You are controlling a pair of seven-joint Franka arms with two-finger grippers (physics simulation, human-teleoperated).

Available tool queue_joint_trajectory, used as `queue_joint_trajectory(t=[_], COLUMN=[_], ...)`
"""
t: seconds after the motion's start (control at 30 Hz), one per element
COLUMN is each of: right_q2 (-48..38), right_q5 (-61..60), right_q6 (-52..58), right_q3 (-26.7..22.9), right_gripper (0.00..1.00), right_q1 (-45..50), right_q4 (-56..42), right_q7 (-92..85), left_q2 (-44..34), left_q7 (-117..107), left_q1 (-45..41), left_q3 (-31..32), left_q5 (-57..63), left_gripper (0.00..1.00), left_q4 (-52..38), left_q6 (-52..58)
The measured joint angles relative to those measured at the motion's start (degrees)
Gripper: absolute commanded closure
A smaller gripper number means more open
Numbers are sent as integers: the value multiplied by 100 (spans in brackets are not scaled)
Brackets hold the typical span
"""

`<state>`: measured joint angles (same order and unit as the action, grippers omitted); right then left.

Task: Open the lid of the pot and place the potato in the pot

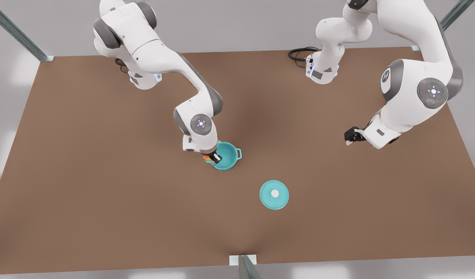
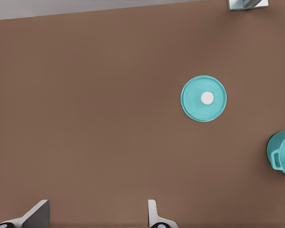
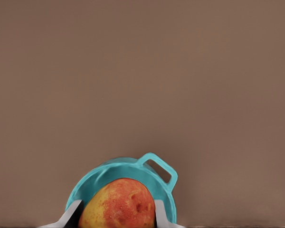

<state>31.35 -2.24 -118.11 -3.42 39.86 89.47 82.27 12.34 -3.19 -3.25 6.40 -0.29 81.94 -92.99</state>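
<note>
The teal pot (image 1: pixel 229 155) stands uncovered near the table's middle, and its rim and one loop handle show in the right wrist view (image 3: pixel 115 171). My right gripper (image 1: pixel 213 157), on the arm at the front view's left, hangs over the pot's edge. It is shut on the yellow-orange, red-patched potato (image 3: pixel 118 204), which peeks out under the hand (image 1: pixel 206 157). The pot lid (image 1: pixel 274 194) lies flat on the table, white knob up, off to the pot's front right (image 2: pixel 204 98). My left gripper (image 1: pixel 350 136) waits open and bare at the front view's right, fingertips (image 2: pixel 153 211) wide apart.
A black cable (image 1: pixel 299 52) coils by the far arm base. Metal frame posts stand at the table's far corners, and a bracket (image 1: pixel 243 260) sits at the middle of the near edge. In the left wrist view the pot (image 2: pixel 284 154) lies at the picture's edge.
</note>
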Motion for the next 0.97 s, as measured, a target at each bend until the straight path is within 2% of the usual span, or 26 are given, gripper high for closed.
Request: queue_joint_trajectory(t=[0.3,0.33,0.37,0.57,0.63,0.83,0.97], right_q2=[839,863,876,825,499,-738,-875], right_q5=[-134,-136,-135,-120,-114,-27,39], right_q6=[12,-5,-10,-28,82,1222,1780], right_q3=[-7,-12,-19,-93,-450,-684,-685], right_gripper=[45,33,0,0,0,0,0], right_q1=[311,312,309,293,143,-2678,-3049], right_q4=[-662,-671,-677,-679,-633,-604,-603], right_q7=[883,960,1031,1362,1325,-177,-1457], left_q2=[3,3,3,6,3,9,15], left_q7=[13,14,15,19,21,27,30], left_q1=[0,0,0,0,0,0,0], left_q3=[0,0,0,0,0,0,0], left_q5=[6,6,6,11,13,9,8], left_gripper=[0,0,0,0,0,0,0], left_q4=[5,6,6,5,4,7,7], left_q6=[-2,-2,-2,-2,-2,-2,-2])
